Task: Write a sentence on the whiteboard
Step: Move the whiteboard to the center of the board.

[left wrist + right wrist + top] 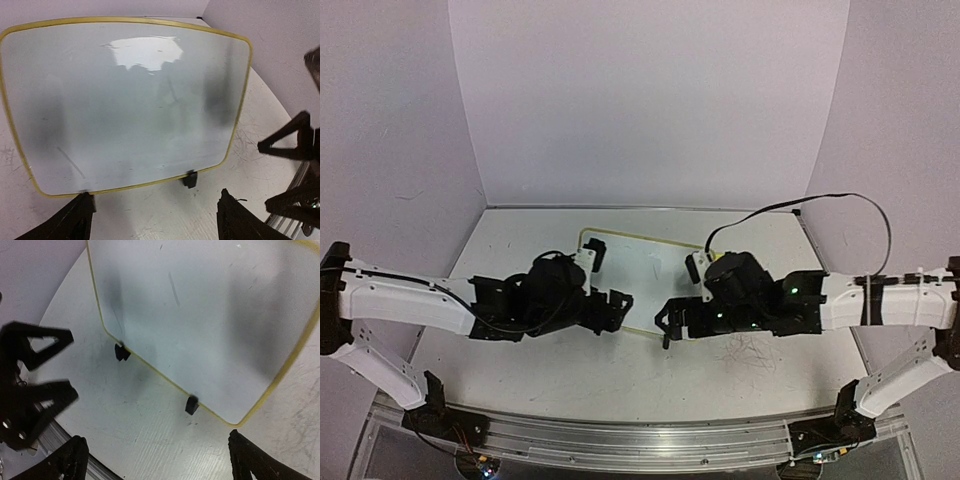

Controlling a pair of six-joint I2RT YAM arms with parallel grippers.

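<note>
Whiteboard (645,272) sits in the middle of the table (520,375). It has a yellow rim and two black clip feet (191,405) on its 6 o'clock edge. Its face shows glare and faint grey streaks. Left gripper (620,308) is at the board's 7 o'clock, fingers apart, holding nothing. Right gripper (668,322) is at 5 o'clock, fingers wide apart, also holding nothing.

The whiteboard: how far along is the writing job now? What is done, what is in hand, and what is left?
Done: nothing that shows. The whiteboard sits on the table with only faint grey streaks and no readable writing.
In hand: nothing. The left gripper and right gripper hover open and empty at its near edge, and no pen is in view.
Left: all of the writing, as far as these views show.
</note>
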